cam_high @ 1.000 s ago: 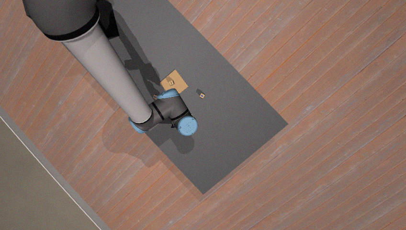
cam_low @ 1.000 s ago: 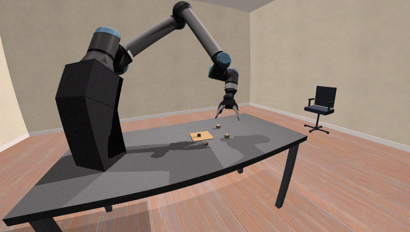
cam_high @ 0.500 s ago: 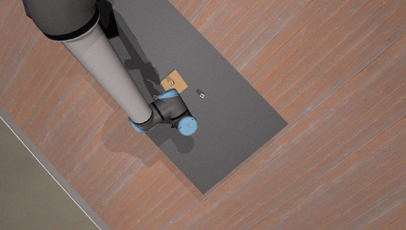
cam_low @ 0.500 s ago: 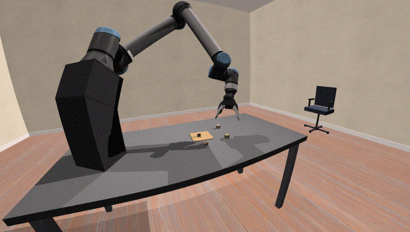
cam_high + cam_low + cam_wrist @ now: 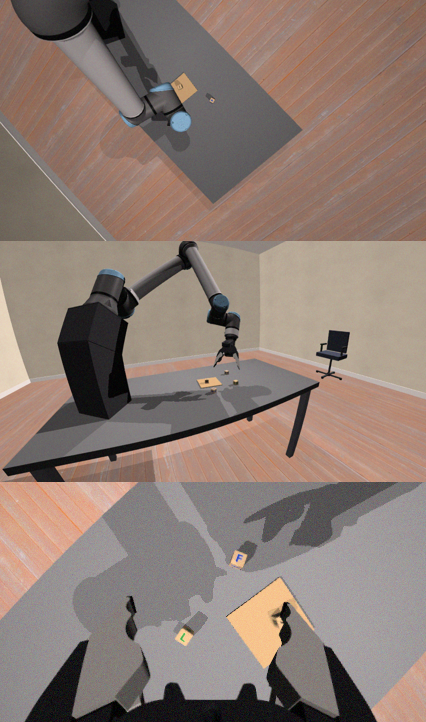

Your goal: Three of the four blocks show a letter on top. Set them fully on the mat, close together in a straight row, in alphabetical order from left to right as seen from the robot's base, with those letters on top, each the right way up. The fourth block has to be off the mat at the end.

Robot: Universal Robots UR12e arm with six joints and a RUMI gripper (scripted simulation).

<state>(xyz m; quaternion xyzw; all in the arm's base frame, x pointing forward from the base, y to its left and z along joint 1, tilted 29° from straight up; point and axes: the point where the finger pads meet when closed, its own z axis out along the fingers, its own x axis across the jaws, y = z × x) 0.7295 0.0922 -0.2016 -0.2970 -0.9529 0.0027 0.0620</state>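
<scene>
Wrist view: the L block [image 5: 184, 636] (green-lettered) seemingly points up, tilted rightward.

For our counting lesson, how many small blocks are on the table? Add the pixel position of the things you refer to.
4: one on the mat [image 5: 188, 93] [image 5: 217, 384] [image 5: 255, 622]; three off it, the F block [image 5: 213, 389] [image 5: 238, 559], the L block [image 5: 235, 382] [image 5: 184, 636] and one more [image 5: 211, 100] [image 5: 226, 372].

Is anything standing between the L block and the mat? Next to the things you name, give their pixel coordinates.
Nothing visible: only tabletop lies between the L block [image 5: 235, 382] [image 5: 183, 637] and the mat [image 5: 188, 89] [image 5: 215, 382] [image 5: 252, 619]. The F block [image 5: 213, 389] [image 5: 238, 559] is off to one side, out of that gap.
</scene>
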